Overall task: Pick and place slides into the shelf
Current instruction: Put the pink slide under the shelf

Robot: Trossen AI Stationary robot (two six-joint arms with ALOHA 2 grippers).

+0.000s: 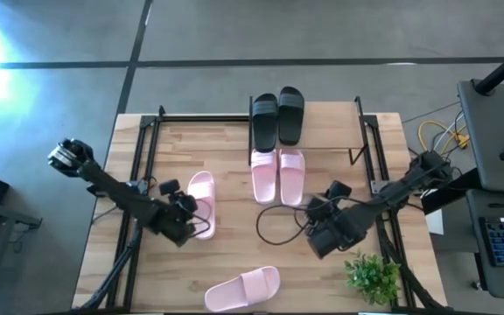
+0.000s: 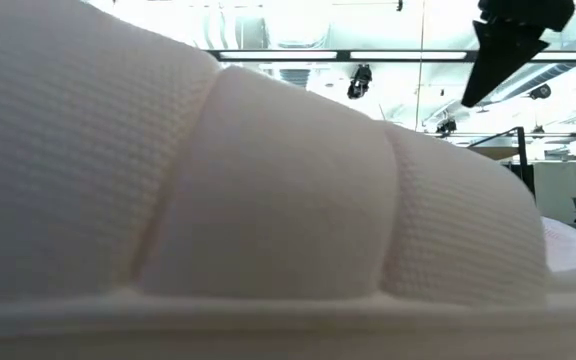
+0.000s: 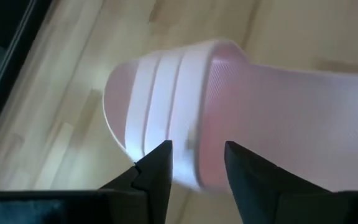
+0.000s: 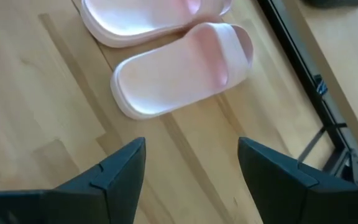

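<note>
- Shelf sat at the desk's far edge: black frame bars flanking the wood.
- Done so far, by my read: black slide pair was parked at the shelf's back, pink slide pair directly in front of it, touching toe to heel. Four of six look placed, or nearly so; I couldn't tell whether the pink pair was fully inside the shelf's bounds.
- Left to do: two pink slides.
- Fifth slide lay left of the pink pair, near the shelf's left bars. Left gripper was at its near end, fingers part open above the slide's edge by the strap, not yet closed on it. No grip yet, lift not confirmed.
- Sixth slide lay loose at the desk's near edge, well apart from the shelf, filling the low view.
- Right gripper hovered near the pink pair's right side, fingers spread wide, holding nothing.
</note>
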